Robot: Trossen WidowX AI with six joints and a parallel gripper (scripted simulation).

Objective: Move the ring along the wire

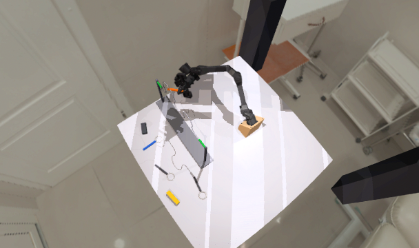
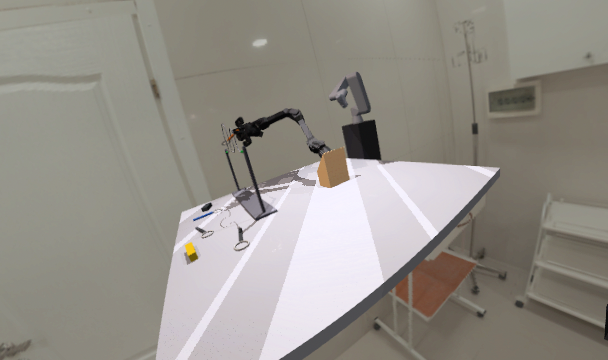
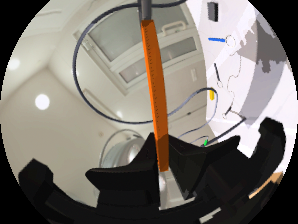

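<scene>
My gripper [image 1: 182,91] [image 2: 237,134] [image 3: 156,135] is shut on the orange handle [image 1: 172,89] [image 2: 231,137] [image 3: 155,85], high above the table's far left side. The handle's grey stem [image 3: 145,9] leaves the top of the wrist view. The ring is tiny in the top and exterior views, near the far post [image 1: 160,94] [image 2: 233,171] and its green part [image 1: 159,84]; whether it touches the wire is too small to tell. The grey wire [image 3: 75,60] curves past the handle in the wrist view. The other green part [image 1: 202,143] [image 3: 205,143] is by the near post [image 1: 205,155] [image 2: 254,180].
The posts stand on a dark base plate [image 1: 187,132]. Beside it lie a black block [image 1: 144,128], a blue-handled ring [image 1: 149,145], two dark-handled rings [image 1: 162,169] [image 1: 198,184] and a yellow block [image 1: 172,197]. A wooden block [image 1: 245,130] [image 2: 334,169] is at the arm's base.
</scene>
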